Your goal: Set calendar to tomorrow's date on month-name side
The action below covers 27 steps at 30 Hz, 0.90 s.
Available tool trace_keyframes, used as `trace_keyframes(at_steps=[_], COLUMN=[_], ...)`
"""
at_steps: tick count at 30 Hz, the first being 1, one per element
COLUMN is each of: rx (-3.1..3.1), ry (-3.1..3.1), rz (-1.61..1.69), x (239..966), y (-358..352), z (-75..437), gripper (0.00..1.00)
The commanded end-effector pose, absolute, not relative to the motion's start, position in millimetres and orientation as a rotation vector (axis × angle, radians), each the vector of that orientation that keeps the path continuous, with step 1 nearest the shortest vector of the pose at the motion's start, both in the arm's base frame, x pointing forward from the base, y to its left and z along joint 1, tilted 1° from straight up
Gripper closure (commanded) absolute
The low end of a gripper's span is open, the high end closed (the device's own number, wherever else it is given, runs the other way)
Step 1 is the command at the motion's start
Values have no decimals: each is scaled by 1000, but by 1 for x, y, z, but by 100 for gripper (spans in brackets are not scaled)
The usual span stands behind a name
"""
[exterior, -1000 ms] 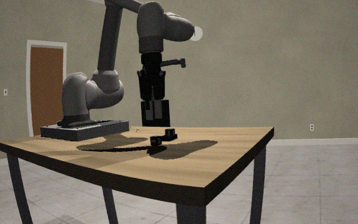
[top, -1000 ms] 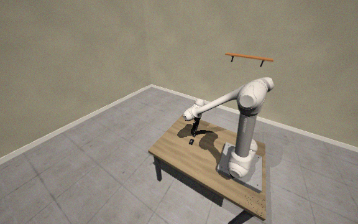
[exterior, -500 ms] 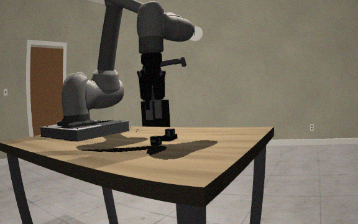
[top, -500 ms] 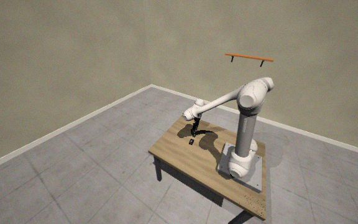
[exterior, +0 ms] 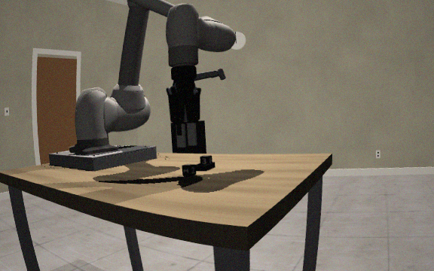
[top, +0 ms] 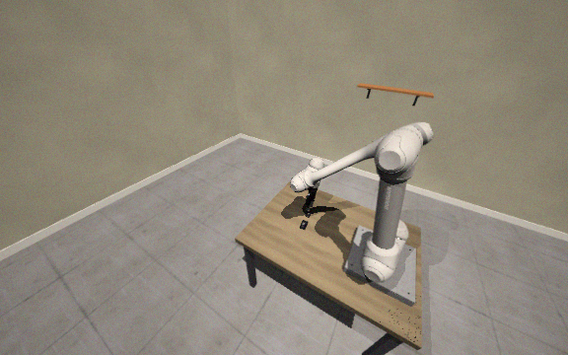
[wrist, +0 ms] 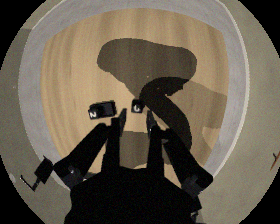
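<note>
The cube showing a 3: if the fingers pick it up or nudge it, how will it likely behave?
The cube looks blocky and flat-sided, so it probably slides rather than rolls. It seems stiff, likely holding shape under a pinch. It is small beside the gripper, so probably light and easily knocked into the other cube.
</note>
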State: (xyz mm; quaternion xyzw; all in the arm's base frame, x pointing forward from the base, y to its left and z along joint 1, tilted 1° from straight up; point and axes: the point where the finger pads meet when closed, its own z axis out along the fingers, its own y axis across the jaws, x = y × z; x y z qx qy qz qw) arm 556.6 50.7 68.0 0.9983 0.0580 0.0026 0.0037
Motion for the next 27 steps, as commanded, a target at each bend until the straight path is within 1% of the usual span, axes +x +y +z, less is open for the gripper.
trace_keyframes(at_steps=[1,27], rx=[3129,3129], ry=[182,182], rz=[8,8], x=[557,557], y=[51,51], z=[64,30], gripper=[72,72])
